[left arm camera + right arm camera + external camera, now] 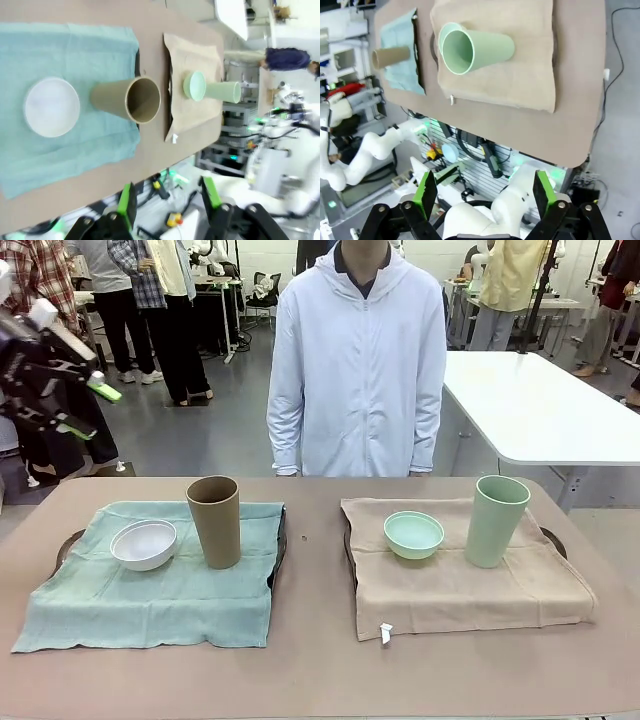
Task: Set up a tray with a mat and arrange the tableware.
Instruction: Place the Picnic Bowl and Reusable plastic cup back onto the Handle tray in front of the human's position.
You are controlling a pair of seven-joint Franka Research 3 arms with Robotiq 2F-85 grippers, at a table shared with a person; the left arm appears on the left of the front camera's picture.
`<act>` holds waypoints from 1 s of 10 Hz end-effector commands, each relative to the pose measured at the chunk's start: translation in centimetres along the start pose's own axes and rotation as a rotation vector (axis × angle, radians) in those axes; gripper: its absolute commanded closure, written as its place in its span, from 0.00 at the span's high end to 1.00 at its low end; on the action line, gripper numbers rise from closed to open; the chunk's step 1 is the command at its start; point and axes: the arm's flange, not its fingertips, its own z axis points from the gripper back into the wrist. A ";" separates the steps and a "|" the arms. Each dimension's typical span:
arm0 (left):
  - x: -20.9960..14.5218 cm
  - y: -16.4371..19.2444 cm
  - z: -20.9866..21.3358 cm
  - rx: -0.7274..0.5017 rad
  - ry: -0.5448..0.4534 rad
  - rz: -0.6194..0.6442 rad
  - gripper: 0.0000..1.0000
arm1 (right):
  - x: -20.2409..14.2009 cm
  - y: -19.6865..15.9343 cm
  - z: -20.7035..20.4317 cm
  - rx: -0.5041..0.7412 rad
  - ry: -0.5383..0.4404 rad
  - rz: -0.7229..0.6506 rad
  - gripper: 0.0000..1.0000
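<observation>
Grey floor (215, 430); brown table (540, 405)

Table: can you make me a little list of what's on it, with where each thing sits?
teal mat: left tray
white bowl: on teal mat, left of brown cup
brown cup: upright on teal mat
tan mat: right tray
green bowl: on tan mat
green cup: upright, right of green bowl
left claw: raised off the table's left side, holding nothing
right claw: open, holding nothing

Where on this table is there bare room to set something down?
Free: the near halves of the green cloth and tan cloth, and the table strip between them. Crowded: around the white bowl and brown cup, green bowl and green cup.
</observation>
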 end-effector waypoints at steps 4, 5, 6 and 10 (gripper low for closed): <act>-2.4 4.8 2.0 -0.144 -0.078 0.018 0.70 | -8.4 -6.8 1.3 0.173 -0.094 -0.127 1.00; -3.1 4.8 2.0 -0.125 -0.085 0.030 0.70 | -10.1 -7.3 0.7 0.176 -0.113 -0.103 1.00; -3.3 4.1 1.6 -0.063 -0.170 0.037 0.70 | -10.6 -7.0 -0.1 0.112 -0.120 -0.048 1.00; -1.9 5.0 2.5 -0.110 -0.070 0.051 0.70 | -8.9 -7.8 2.2 0.154 -0.081 -0.138 1.00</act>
